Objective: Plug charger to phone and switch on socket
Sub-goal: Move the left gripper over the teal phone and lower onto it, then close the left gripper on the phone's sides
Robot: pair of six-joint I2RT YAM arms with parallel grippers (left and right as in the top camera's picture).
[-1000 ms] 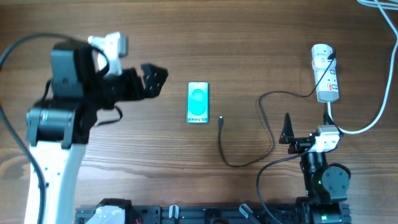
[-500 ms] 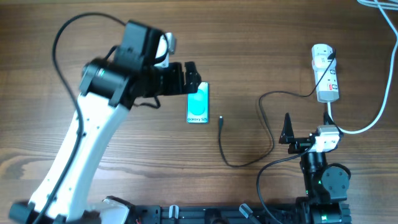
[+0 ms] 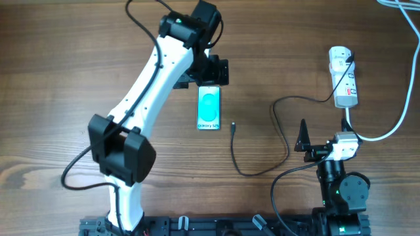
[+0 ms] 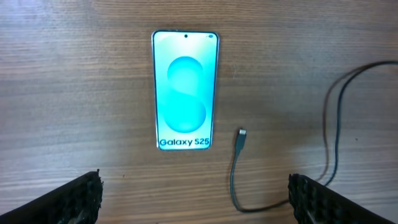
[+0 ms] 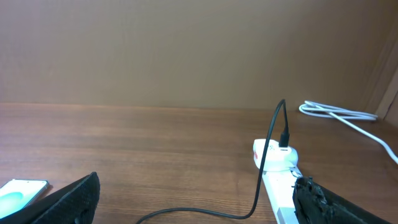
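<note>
The phone lies flat in the middle of the table, its cyan screen lit. My left gripper hovers just beyond the phone's far end, open and empty. In the left wrist view the phone sits ahead of the open left gripper. The charger connector tip lies loose to the right of the phone, also in the left wrist view. Its thin black cable curves to the white socket. My right gripper is open and empty on the near side of the socket. Its wrist view shows the socket.
A white cord runs from the socket off the right edge and shows in the right wrist view. The left arm stretches diagonally over the left half of the table. Black rails run along the front edge.
My left arm has swung from the table's left side rightward, and its gripper now hangs over the phone's far end. The right arm, phone and cable have not moved.
</note>
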